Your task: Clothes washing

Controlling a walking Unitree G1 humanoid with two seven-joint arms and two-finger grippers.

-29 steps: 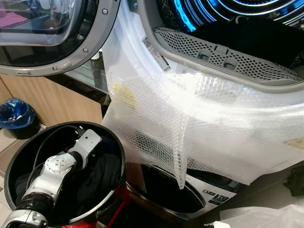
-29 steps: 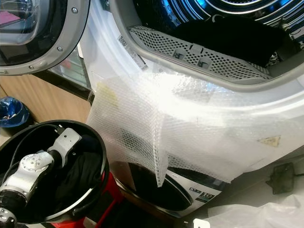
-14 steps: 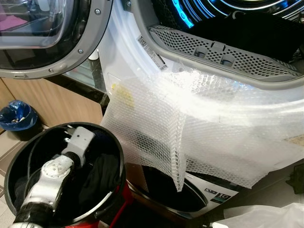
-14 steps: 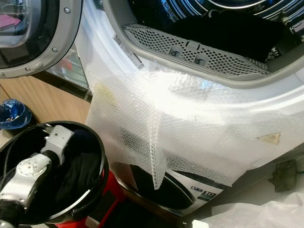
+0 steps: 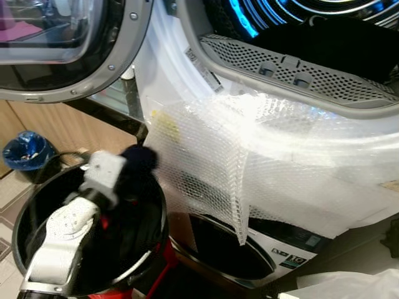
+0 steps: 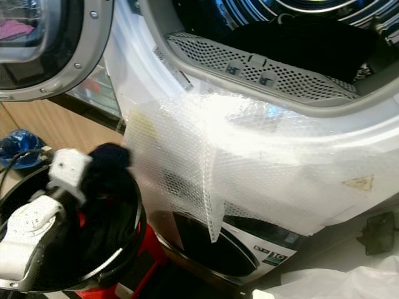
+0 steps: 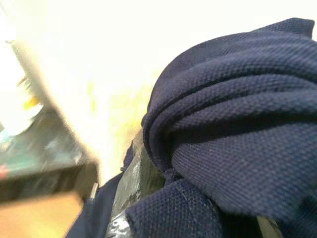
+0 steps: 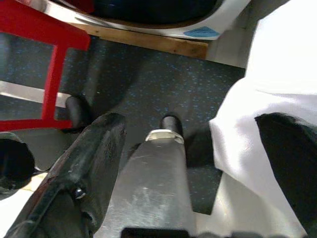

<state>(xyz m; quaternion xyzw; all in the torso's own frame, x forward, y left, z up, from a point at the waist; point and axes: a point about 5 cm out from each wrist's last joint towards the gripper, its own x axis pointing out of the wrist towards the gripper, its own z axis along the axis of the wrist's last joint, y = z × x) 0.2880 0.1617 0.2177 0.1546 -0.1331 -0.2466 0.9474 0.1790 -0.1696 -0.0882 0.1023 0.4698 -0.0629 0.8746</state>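
Note:
A black bucket point(image 5: 157, 215) stands on a red stool point(image 5: 163, 265) at the lower left, with dark clothes inside. My left gripper point(image 5: 128, 177) is raised above the bucket's rim, shut on a navy blue garment point(image 5: 138, 161) that bunches over its fingers. In the left wrist view the navy knit cloth point(image 7: 237, 139) wraps a black finger point(image 7: 134, 184). The upper machine's open drum point(image 5: 293, 68) is above and to the right, with dark clothes point(image 5: 336, 40) lying in it. My right arm hangs idle over the floor point(image 8: 148, 89).
Bubble wrap point(image 5: 249, 168) hangs down the machine's front below the drum opening. The round door point(image 5: 62, 56) stands open at the upper left. A lower machine's dark door point(image 5: 224, 249) is behind the bucket. A blue-lined bin point(image 5: 26, 152) stands far left, a white plastic bag point(image 5: 349, 283) at the bottom right.
My left arm has risen out of the bucket, bringing the navy garment up above the rim. The camera has shifted slightly.

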